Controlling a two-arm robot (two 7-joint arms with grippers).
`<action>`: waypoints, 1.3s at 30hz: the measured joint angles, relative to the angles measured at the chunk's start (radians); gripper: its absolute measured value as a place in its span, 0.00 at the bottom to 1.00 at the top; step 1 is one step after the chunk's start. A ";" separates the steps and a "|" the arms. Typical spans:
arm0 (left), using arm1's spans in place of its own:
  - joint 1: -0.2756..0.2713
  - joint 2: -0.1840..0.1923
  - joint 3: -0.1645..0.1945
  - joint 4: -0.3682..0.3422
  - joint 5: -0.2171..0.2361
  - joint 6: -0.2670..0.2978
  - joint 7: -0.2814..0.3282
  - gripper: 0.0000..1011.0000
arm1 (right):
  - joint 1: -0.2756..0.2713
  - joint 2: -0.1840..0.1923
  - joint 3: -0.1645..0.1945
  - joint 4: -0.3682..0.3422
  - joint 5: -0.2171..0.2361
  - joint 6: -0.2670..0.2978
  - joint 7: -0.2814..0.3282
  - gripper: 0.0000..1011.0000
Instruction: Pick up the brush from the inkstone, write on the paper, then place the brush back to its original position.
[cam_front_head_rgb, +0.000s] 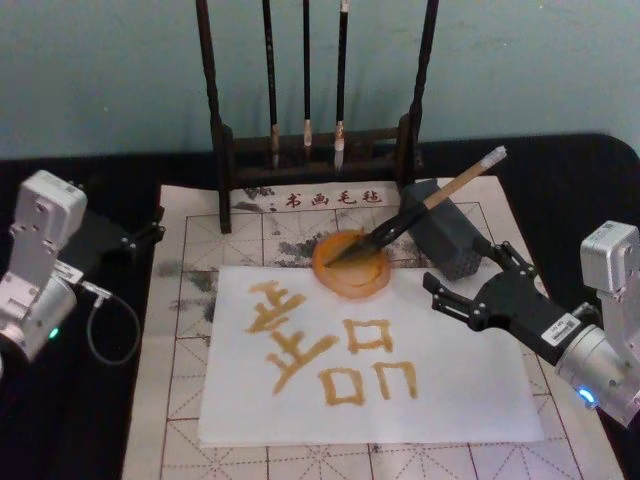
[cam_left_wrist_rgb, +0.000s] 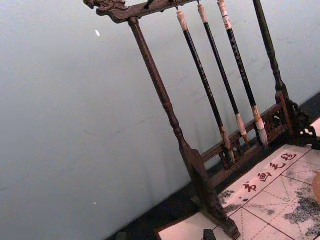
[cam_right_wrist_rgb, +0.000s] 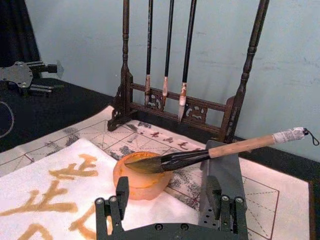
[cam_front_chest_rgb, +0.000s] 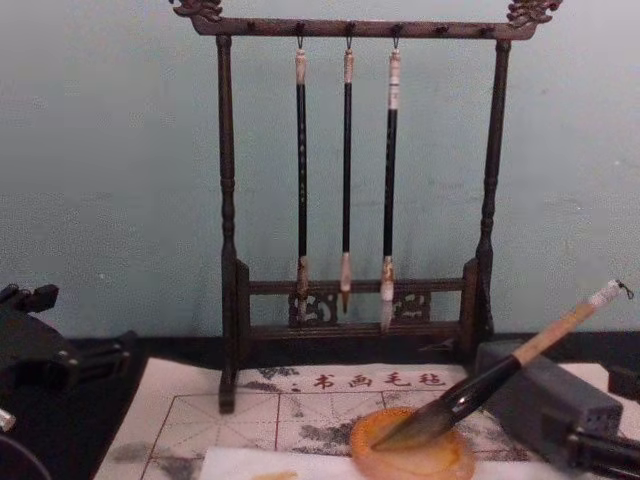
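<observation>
The brush (cam_front_head_rgb: 425, 207) lies tilted, its dark bristles in the amber inkstone (cam_front_head_rgb: 351, 266) and its bamboo handle propped on the grey block (cam_front_head_rgb: 447, 234). The paper (cam_front_head_rgb: 370, 380) carries amber characters. The right gripper (cam_front_head_rgb: 470, 283) hovers beside the inkstone, jaws open and empty. The left gripper (cam_front_head_rgb: 148, 235) rests at the mat's left edge; its jaws are open.
</observation>
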 joint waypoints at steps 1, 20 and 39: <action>0.000 0.000 0.000 0.000 0.000 0.000 0.000 0.99 | 0.000 0.000 0.000 0.000 0.000 0.000 0.000 0.99; 0.000 0.000 0.000 0.000 0.000 0.000 0.000 0.99 | 0.000 0.000 0.000 0.000 0.001 0.000 0.000 0.99; 0.000 0.000 0.000 0.000 0.000 0.000 0.000 0.99 | 0.000 0.000 0.000 0.000 0.001 0.000 0.000 0.99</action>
